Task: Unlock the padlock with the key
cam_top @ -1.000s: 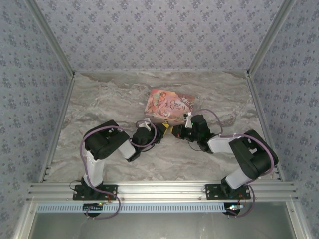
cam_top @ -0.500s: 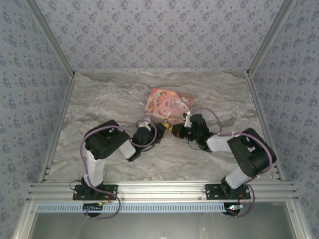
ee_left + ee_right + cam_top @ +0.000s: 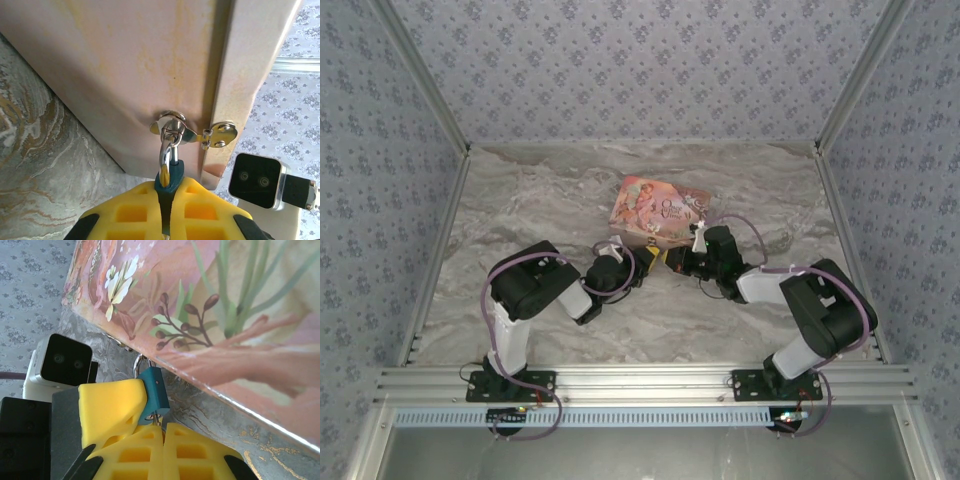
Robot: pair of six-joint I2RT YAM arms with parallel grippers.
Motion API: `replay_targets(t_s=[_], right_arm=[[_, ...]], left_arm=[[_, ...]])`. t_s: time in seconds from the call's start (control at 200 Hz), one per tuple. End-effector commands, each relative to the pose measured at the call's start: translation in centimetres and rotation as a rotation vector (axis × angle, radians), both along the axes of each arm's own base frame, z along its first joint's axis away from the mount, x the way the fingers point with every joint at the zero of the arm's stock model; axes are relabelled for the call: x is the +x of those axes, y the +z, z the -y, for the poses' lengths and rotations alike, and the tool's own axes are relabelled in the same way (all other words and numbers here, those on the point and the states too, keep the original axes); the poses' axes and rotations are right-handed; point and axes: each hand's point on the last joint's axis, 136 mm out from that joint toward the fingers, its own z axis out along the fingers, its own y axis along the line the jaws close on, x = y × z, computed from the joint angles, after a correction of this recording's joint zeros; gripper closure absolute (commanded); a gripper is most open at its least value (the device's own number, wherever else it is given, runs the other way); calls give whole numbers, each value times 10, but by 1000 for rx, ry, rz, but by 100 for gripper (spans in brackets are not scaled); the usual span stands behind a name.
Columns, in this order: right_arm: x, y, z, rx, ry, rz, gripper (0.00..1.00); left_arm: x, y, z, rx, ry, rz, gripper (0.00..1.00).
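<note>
The left arm (image 3: pixel 530 285) is folded at the elbow, and its forearm reaches to the right and away from its base. The right arm (image 3: pixel 820 310) is bent the same way, with its forearm running leftward. The two tips nearly meet, nose to nose, low over the tabletop (image 3: pixel 540 195).

The left end effector (image 3: pixel 645 263) has its yellow pads (image 3: pixel 200 210) pressed together on the padlock (image 3: pixel 167 180). The lock's blue body stands edge-on in the seam between them, right at the tips. Straight ahead of those tips, the shackle (image 3: pixel 165 150) passes through a metal loop (image 3: pixel 172 125) on the near edge of the pink box (image 3: pixel 655 205).

The right end effector (image 3: pixel 673 260) is pressed together too. In its own wrist view the padlock (image 3: pixel 154 390) sits just beyond its tips (image 3: pixel 162 437) and slightly to the left, held against the left end effector's pad (image 3: pixel 112 405). A thin sliver of metal shows at the seam between the right pads, directly under the lock. It is too small to tell whether it is the key. The pink box (image 3: pixel 225 315) lies beyond the tips and to the right, touching the tabletop.
</note>
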Motion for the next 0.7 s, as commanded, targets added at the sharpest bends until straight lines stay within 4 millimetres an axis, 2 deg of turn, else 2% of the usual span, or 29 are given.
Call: replay_targets(t_s=[0.0, 0.11, 0.225, 0.355, 0.52, 0.695], right_arm=[[25, 52, -9, 74, -21, 170, 100], [25, 50, -20, 77, -1, 177, 100], [35, 60, -26, 124, -4, 194, 100], [35, 68, -42, 126, 30, 208, 100], [38, 62, -29, 131, -9, 199, 100], [28, 54, -21, 94, -2, 184, 100]], left_arm=[[-43, 0, 34, -22, -222, 2, 100], [-44, 2, 38, -26, -230, 7, 100], [-47, 1, 38, -20, -234, 2, 100], [-45, 3, 39, -32, -231, 4, 100], [-45, 3, 37, -29, -223, 4, 100], [-41, 3, 37, -39, -211, -7, 100]])
